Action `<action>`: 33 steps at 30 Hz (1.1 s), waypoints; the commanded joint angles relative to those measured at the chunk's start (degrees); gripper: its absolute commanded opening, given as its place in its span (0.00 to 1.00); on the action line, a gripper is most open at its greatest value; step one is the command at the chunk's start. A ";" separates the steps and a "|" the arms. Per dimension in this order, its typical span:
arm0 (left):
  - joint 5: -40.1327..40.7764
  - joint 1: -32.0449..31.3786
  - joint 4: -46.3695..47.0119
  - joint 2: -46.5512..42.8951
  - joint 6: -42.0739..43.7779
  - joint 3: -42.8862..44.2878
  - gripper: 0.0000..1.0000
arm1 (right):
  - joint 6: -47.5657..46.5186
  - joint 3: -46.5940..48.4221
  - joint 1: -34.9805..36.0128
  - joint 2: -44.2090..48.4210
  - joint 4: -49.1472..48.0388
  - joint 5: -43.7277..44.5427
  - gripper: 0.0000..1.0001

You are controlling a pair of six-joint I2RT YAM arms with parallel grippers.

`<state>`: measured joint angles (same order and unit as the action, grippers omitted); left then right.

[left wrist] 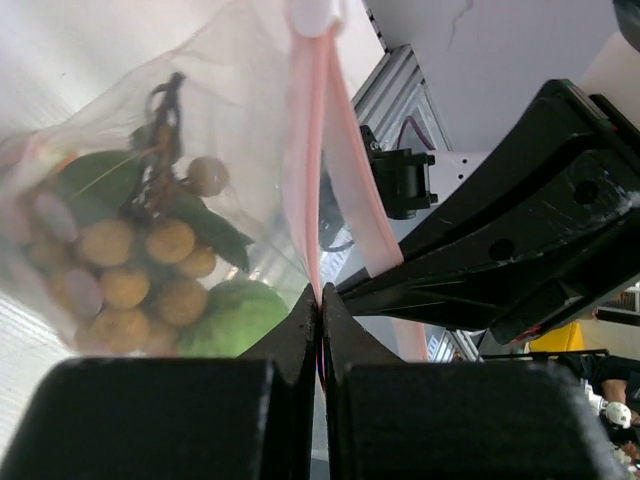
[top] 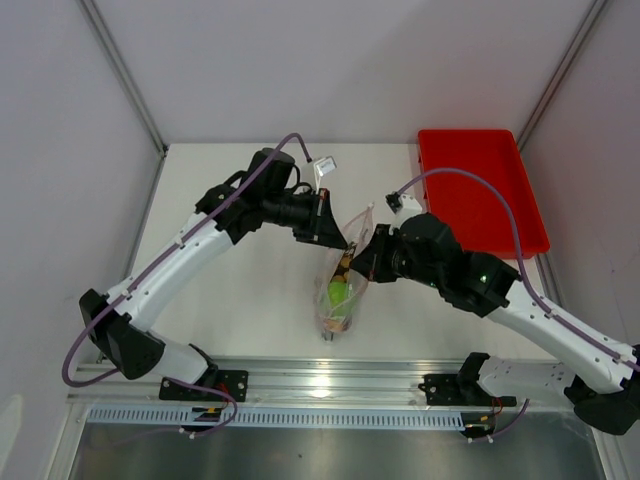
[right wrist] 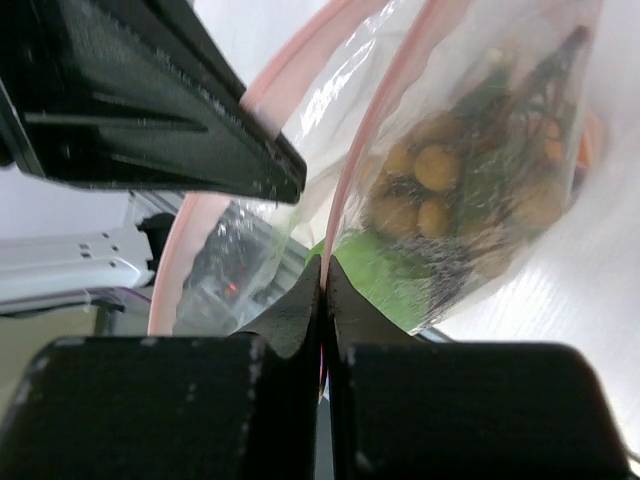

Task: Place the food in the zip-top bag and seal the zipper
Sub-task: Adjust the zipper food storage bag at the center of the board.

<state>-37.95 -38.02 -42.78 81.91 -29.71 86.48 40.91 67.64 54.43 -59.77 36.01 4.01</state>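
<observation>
The clear zip-top bag (top: 341,292) hangs between my two grippers above the table, its bottom near the front rail. Inside it are the tan round fruits (left wrist: 125,270), the green round fruit (left wrist: 232,318) and dark leafy stems; all of these also show in the right wrist view (right wrist: 432,175). My left gripper (top: 340,238) is shut on the pinkish zipper strip (left wrist: 312,150). My right gripper (top: 362,258) is shut on the zipper strip (right wrist: 352,170) from the other side. The mouth between them looks partly open in the right wrist view.
A red plastic tray (top: 482,190) stands at the back right of the table. A small white tag (top: 324,163) hangs by the left arm's cable. The metal rail (top: 330,375) runs along the front edge.
</observation>
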 commanded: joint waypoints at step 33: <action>7.45 -6.53 0.77 -10.28 2.38 -6.67 0.68 | 22.28 4.17 5.06 -5.00 -5.34 15.67 0.00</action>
<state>-34.59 -42.87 -41.32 73.03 -28.80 78.72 59.42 68.93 58.02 -64.20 34.00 14.31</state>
